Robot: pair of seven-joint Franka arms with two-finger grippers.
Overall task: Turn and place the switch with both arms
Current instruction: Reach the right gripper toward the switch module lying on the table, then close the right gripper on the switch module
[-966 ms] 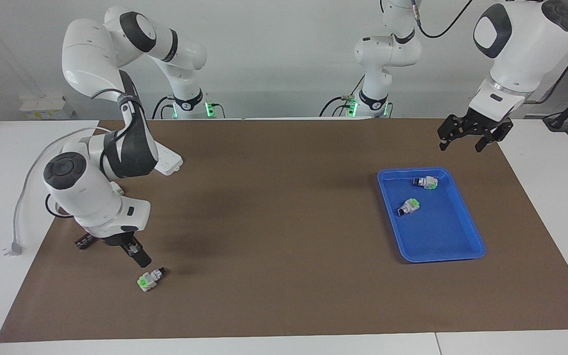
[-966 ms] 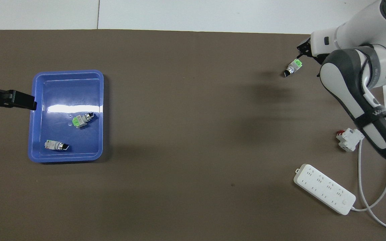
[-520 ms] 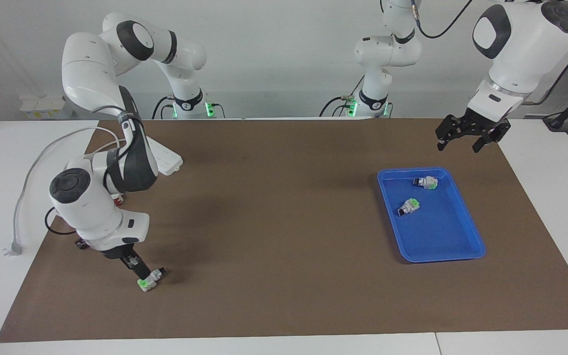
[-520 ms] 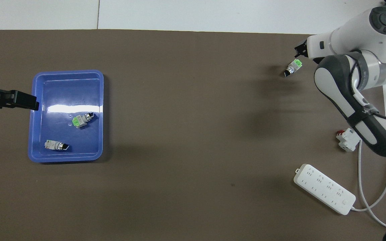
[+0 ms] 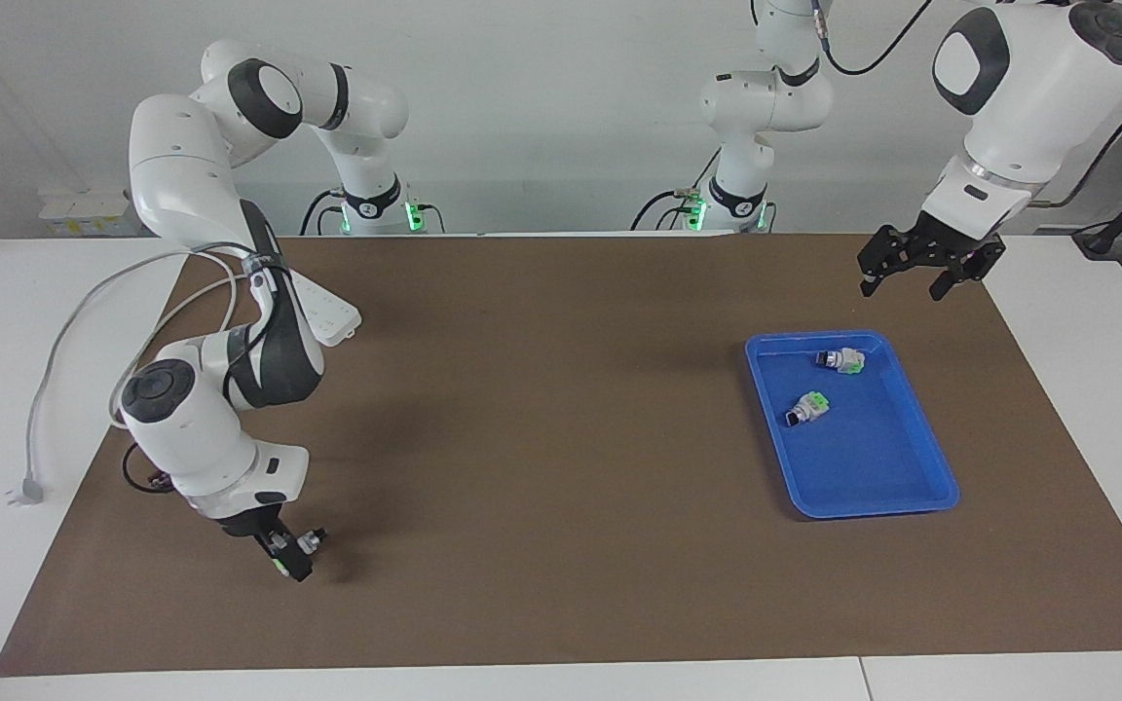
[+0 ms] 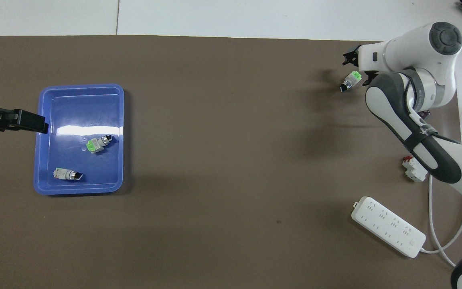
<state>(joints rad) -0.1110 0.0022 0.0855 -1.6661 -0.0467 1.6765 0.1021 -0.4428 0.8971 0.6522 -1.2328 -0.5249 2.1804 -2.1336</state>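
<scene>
One switch point(image 5: 306, 541) lies on the brown mat at the right arm's end of the table, green end toward my right gripper, black knob pointing away. My right gripper point(image 5: 285, 559) is down at mat level with a finger on each side of the green end; in the overhead view point(image 6: 355, 68) the fingers stand apart around the switch point(image 6: 349, 80). Two more switches point(image 5: 841, 360) point(image 5: 806, 408) lie in the blue tray point(image 5: 921, 487). My left gripper point(image 5: 915, 272) hangs open and empty high up, at the tray's left long side in the overhead view.
A white power strip point(image 6: 387, 226) with its cable lies near the right arm's base. A white-and-red block point(image 6: 414, 168) sits beside the right arm. The blue tray point(image 6: 42, 160) stands at the left arm's end of the table.
My right gripper has come down and moved over the switch, from beside it to straddling its green end. The left gripper has barely shifted.
</scene>
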